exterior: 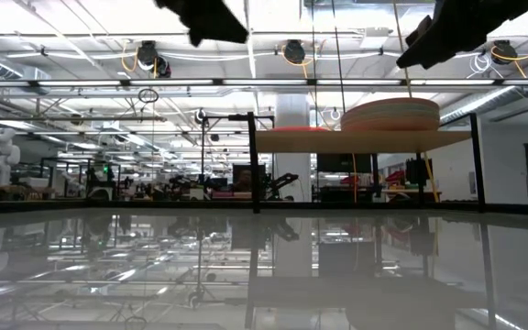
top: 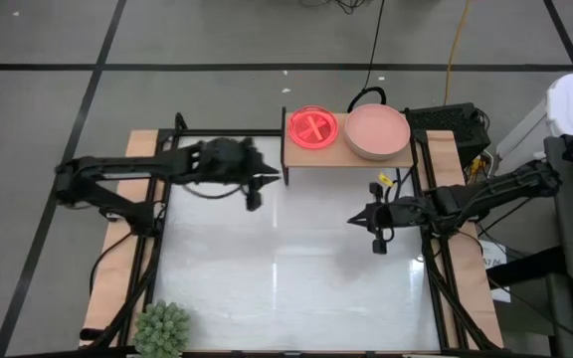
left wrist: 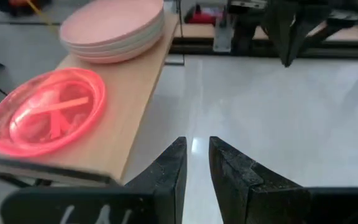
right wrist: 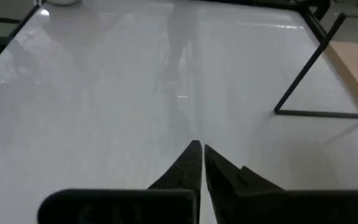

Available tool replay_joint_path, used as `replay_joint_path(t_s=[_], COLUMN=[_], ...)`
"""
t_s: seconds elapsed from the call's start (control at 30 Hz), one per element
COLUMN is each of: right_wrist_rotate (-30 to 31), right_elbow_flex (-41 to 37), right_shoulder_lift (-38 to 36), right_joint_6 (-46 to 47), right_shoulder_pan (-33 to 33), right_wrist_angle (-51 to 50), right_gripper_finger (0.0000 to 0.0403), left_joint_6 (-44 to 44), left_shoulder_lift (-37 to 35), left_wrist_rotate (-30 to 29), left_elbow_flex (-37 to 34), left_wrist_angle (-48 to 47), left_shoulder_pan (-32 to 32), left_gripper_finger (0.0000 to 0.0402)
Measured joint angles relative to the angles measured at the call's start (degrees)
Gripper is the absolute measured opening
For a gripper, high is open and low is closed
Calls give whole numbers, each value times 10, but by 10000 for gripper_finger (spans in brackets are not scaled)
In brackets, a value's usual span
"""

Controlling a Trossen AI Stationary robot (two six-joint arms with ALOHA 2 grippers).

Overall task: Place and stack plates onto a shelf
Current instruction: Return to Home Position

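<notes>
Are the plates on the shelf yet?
On it. The glossy red plate and the pink plates sit side by side on the shelf.

Both matte black, left pincer (left wrist: 196, 142) and right pincer (right wrist: 201, 146) taper to wedges.

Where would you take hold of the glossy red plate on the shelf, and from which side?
I would pinch the raised rim of the red plate from above, on the side away from the pink stack. It lies flat on the shelf, so only the rim offers a lip, and the left hand hangs nearest.
</notes>
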Motion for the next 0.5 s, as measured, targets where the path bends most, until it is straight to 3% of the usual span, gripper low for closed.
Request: replay_joint_path(t_s=[0.3, 0.5], right_wrist_rotate=[10, 10], right_elbow_flex=[-5, -69], right_shoulder_lift=[-16, -65], right_joint_6=[-46, -83], right_shoulder_pan=[12, 10], right_wrist_angle=[20, 77], right_gripper_finger=[1, 1], left_joint_6=[-49, -28], left_shoulder_lift=[-210, -314], left_wrist_rotate=[-18, -26], left_elbow_flex=[-239, -346], left_wrist_angle=[140, 170], left_shoulder_pan=[-17, -22], left_gripper_finger=[69, 9])
